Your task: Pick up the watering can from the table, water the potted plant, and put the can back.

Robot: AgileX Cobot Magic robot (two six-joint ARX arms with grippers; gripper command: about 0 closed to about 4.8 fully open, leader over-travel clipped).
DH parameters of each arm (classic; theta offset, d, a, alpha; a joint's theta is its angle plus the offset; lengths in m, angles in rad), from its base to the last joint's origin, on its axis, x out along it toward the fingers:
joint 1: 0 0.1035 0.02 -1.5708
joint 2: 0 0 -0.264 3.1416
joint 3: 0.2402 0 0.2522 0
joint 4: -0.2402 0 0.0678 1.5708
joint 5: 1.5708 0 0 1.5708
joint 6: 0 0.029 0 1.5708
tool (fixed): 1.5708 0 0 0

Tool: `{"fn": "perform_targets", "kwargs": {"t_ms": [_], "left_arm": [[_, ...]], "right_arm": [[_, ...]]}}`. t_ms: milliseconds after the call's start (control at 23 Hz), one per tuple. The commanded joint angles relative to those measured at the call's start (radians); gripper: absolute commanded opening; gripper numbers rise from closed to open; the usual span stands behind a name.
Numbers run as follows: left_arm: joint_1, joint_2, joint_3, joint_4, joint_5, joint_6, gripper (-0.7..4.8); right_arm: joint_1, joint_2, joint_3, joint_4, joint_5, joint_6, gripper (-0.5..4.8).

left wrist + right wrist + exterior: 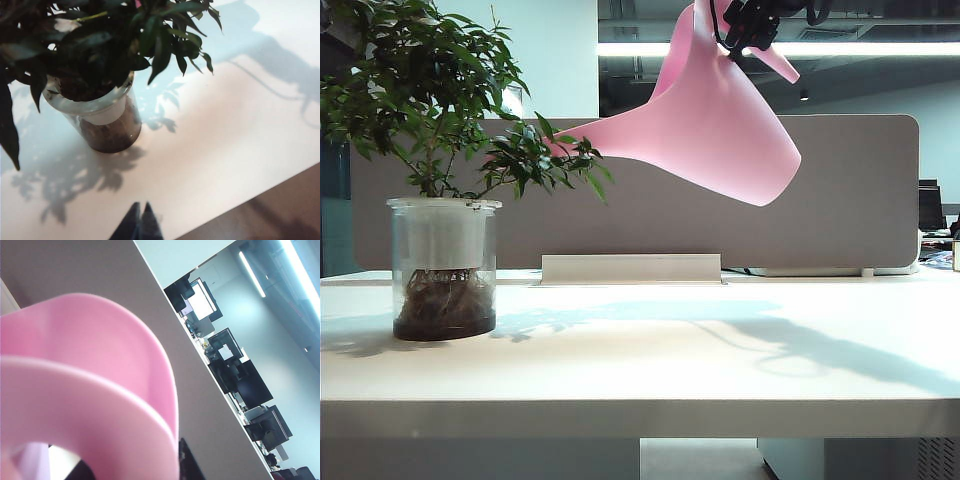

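Note:
The pink watering can (pixel 720 130) hangs tilted high above the table (pixel 670 370), its long spout slanting down and left into the leaves of the potted plant (pixel 440 150). My right gripper (pixel 750 30) is at the top of the exterior view, shut on the can's slim handle. In the right wrist view the pink can (pixel 90 390) fills the lower left of the picture, with the right gripper (pixel 135 471) closed around the handle. The plant's glass pot (pixel 107 125) stands on the table beyond my left gripper (pixel 141 207), which is shut, empty and apart from it.
A grey partition panel (pixel 840 200) runs along the table's back edge, with a metal bracket (pixel 630 268) at its foot. The table's front edge (pixel 250 200) lies close to the left gripper. Office monitors (pixel 240 380) stand behind the partition.

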Motion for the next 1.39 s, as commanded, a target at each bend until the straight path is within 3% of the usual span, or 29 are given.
{"fn": "perform_targets", "kwargs": {"t_ms": [43, 1217, 1391], "left_arm": [[-0.001, -0.002, 0.0, 0.006, -0.003, 0.004, 0.03], [-0.001, -0.002, 0.0, 0.006, -0.003, 0.004, 0.03], [-0.001, -0.002, 0.0, 0.006, -0.003, 0.004, 0.03]], "right_arm": [[0.012, -0.019, 0.027, 0.086, 0.006, -0.023, -0.02], [0.05, -0.018, 0.061, 0.142, 0.024, -0.104, -0.02], [0.047, -0.017, 0.06, 0.09, 0.029, -0.01, -0.02]]}}
